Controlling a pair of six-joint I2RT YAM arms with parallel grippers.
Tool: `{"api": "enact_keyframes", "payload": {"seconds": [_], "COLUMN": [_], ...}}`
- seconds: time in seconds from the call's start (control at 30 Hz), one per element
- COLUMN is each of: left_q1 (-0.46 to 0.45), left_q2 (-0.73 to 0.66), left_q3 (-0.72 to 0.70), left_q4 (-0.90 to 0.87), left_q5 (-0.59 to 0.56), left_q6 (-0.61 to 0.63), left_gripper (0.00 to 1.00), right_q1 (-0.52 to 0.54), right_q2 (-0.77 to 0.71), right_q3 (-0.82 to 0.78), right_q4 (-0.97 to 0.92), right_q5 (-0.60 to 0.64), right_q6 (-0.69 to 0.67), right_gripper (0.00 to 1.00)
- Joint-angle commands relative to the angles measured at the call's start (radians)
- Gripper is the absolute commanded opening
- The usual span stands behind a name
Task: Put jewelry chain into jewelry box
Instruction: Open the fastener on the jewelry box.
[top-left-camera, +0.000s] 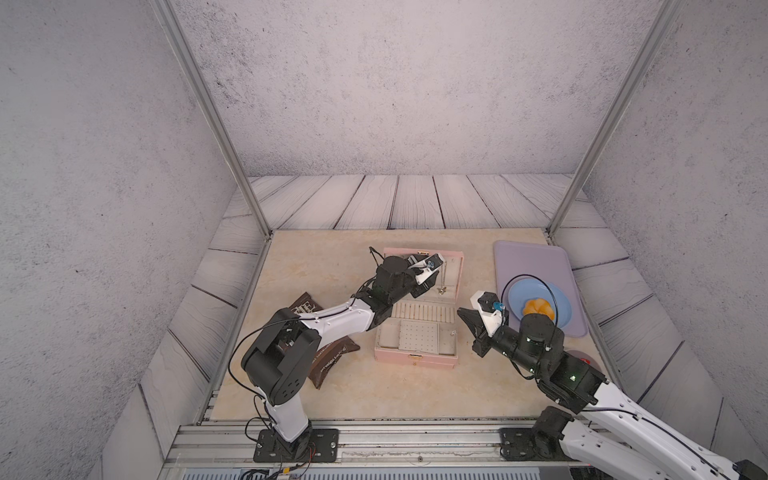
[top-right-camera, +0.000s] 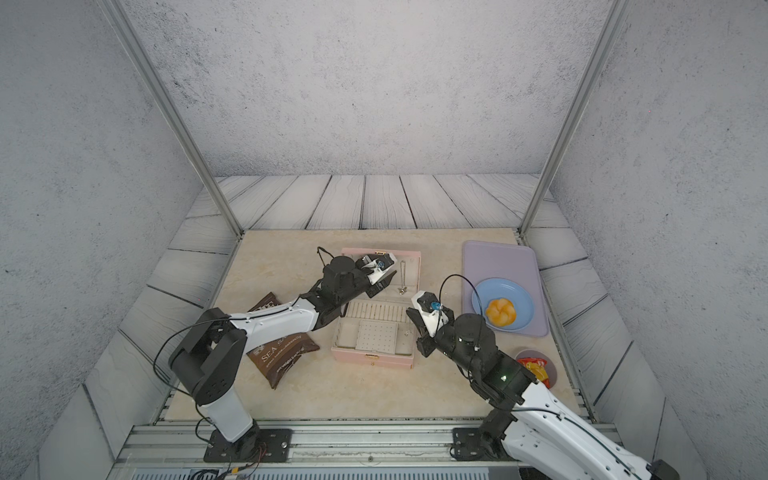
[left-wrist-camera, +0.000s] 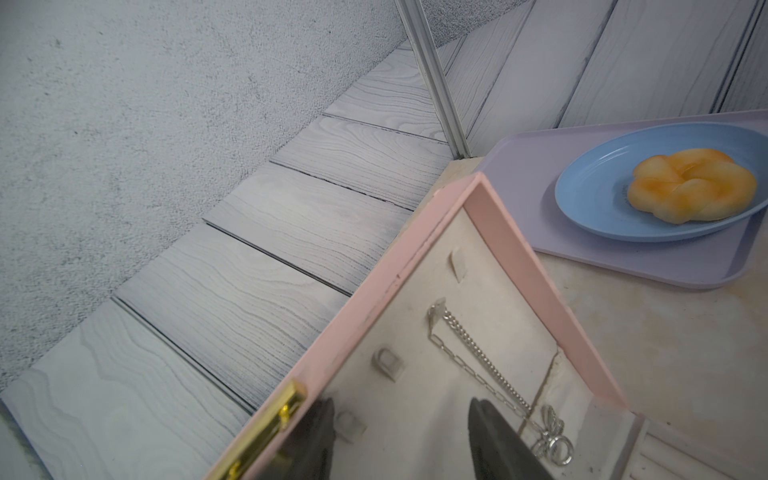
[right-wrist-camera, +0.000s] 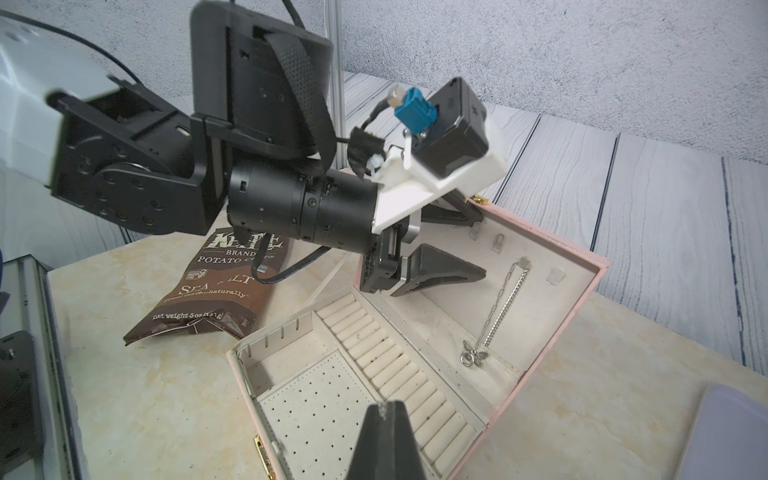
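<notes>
Now, nearest to the robot's base, the right gripper (right-wrist-camera: 384, 409) is hovering at the right side of the jewelry box (top-left-camera: 415, 362), with its jaws pressed fully together. A tiny pale speck is showing at the tips, too small to tell what it is, so I judge this arm is only waiting out of the way. On the left arm's side, a brown Kettle potato chips bag (right-wrist-camera: 224, 282) is lying on the table, partly below that arm, and it is playing no part. The box is standing open: its base with the ring rolls (right-wrist-camera: 399, 365) is lying flat, and the lid is leaning back with its cream lining facing forward, which is making the hooks usable. Farther in, the jewelry chain (right-wrist-camera: 505, 301) is hanging from one lid hook (right-wrist-camera: 524, 262), and its bee charm (right-wrist-camera: 473, 357) is resting low on the lining near the hinge; the hook alone is carrying it. The left gripper (right-wrist-camera: 478, 245) is standing just beside the chain, with its jaws moderately apart and gripping nothing; it is not touching the chain, as far as I can see. So the chain is already sitting inside the box, and the task is looking nearly finished. Farthest, at the right, a lavender tray (top-left-camera: 536, 262) is holding a blue plate (top-left-camera: 519, 295) with a knotted bread roll (top-left-camera: 538, 308).
</notes>
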Motion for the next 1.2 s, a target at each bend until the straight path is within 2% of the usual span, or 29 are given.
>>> {"api": "enact_keyframes", "payload": {"seconds": [0.0,0.2,0.33,0.63,0.8,1.17], "left_q1": [0.005,0.002,-0.008,-0.054,-0.077,-0.076], "left_q2": [0.017,-0.009,-0.036,-0.015,0.020,0.017], "left_q3": [0.042,0.038,0.033,0.051,0.058,0.041], "left_q4": [-0.017,-0.189,-0.314,-0.475,-0.508,-0.512], "left_q5": [0.037,0.106,0.076,-0.111,-0.213,-0.238], "left_q6": [0.028,0.194,0.318,0.536,0.576,0.551], "left_gripper": [0.57,0.50,0.41,0.31,0.25,0.24], "right_q1": [0.001,0.002,0.001,0.000,0.001,0.001], "right_q2": [-0.019,-0.030,-0.029,-0.024,-0.025,-0.029], "right_q3": [-0.010,-0.019,-0.021,-0.024,-0.028,-0.028], "right_q4": [0.022,0.018,0.017,0.017,0.016,0.018], "right_q5": [-0.009,-0.011,-0.009,-0.005,-0.001,0.001], "right_q6": [-0.007,-0.010,-0.011,-0.015,-0.014,-0.011], "right_gripper": [0.00,0.00,0.00,0.00,0.00,0.00]}}
